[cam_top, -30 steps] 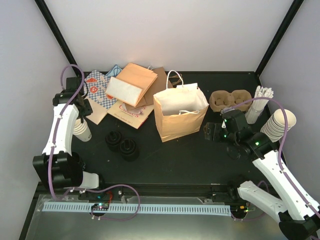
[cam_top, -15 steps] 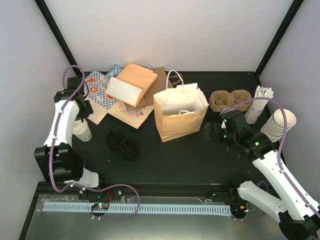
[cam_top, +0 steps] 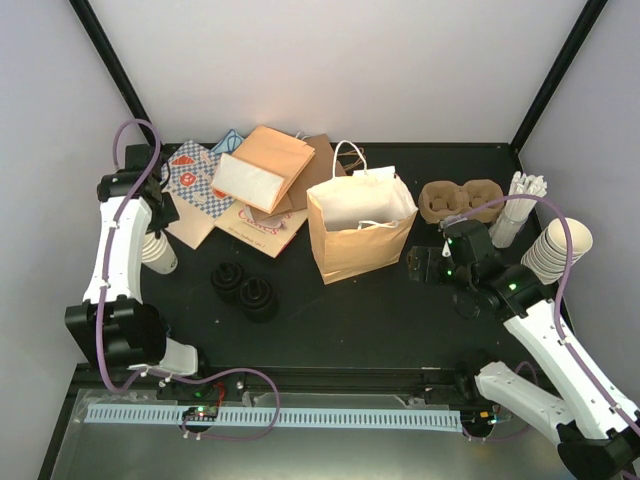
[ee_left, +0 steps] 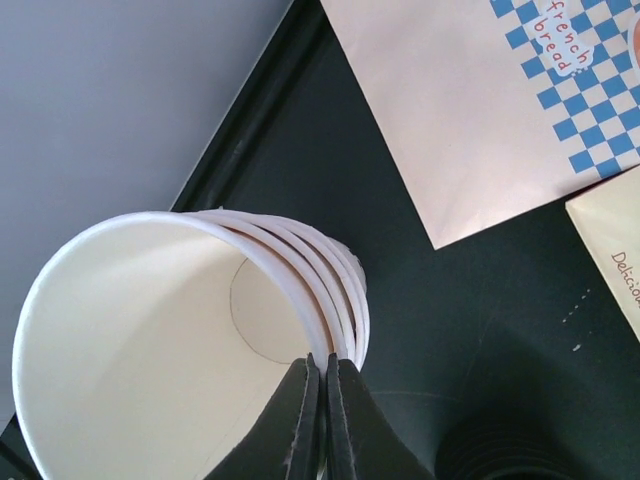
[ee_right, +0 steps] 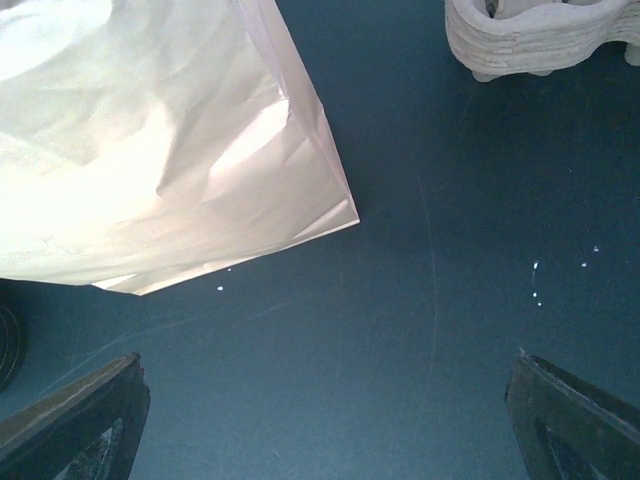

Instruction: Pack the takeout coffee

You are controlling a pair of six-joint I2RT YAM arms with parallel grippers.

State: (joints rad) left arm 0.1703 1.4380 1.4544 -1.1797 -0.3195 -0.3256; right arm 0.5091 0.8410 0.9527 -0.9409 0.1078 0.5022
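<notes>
Left jaws pinch the rim of the top lidless cream paper cup [ee_left: 130,340] in its stack. Right jaws gape, brown moulded-pulp carrier [ee_right: 540,40] ahead to their right.

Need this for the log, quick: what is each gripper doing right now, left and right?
Left gripper: closed on the rim of the top cup.
Right gripper: open, holding nothing.
</notes>
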